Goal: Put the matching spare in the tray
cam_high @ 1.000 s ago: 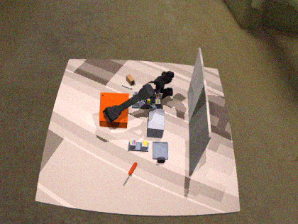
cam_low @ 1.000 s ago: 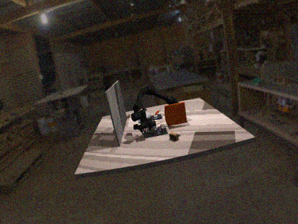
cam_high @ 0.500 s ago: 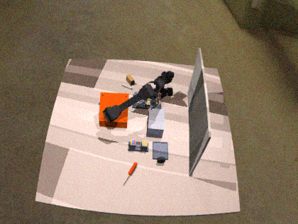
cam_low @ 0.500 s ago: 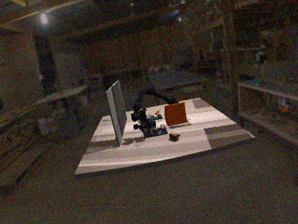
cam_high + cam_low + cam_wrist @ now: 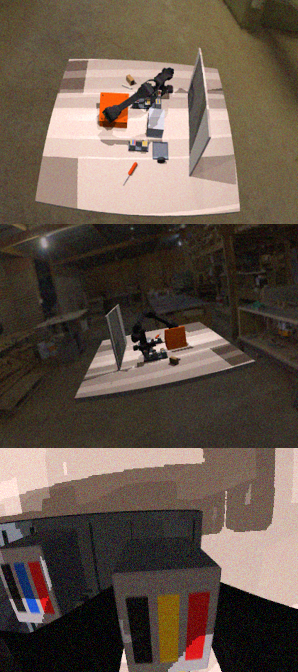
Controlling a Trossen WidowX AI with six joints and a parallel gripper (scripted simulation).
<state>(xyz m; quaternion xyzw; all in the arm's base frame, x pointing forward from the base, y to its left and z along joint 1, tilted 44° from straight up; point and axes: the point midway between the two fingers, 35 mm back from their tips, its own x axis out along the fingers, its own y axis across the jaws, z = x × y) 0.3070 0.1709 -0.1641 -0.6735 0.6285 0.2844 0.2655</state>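
Observation:
My gripper (image 5: 159,95) (image 5: 161,585) is shut on a dark spare with black, yellow and red stripes (image 5: 168,582), at the right end of the spare rack (image 5: 112,523). The spare's lower end is hidden, so I cannot tell whether it is clear of the rack. Another spare with black, blue and red stripes (image 5: 25,580) stands to its left. The flat grey-blue tray (image 5: 160,149) lies nearer the front in the top view. A grey box with a pale top (image 5: 156,120) stands between rack and tray; I cannot tell whether it is the mounted unit. The mounted unit's code is not in view.
A tall panel (image 5: 199,117) (image 5: 116,337) stands on the right in the top view. An orange block (image 5: 114,101) (image 5: 175,338) is left of the rack. A small holder with two labelled parts (image 5: 138,150) sits beside the tray. A screwdriver (image 5: 133,168) and a wooden block (image 5: 130,79) (image 5: 174,360) lie on the table.

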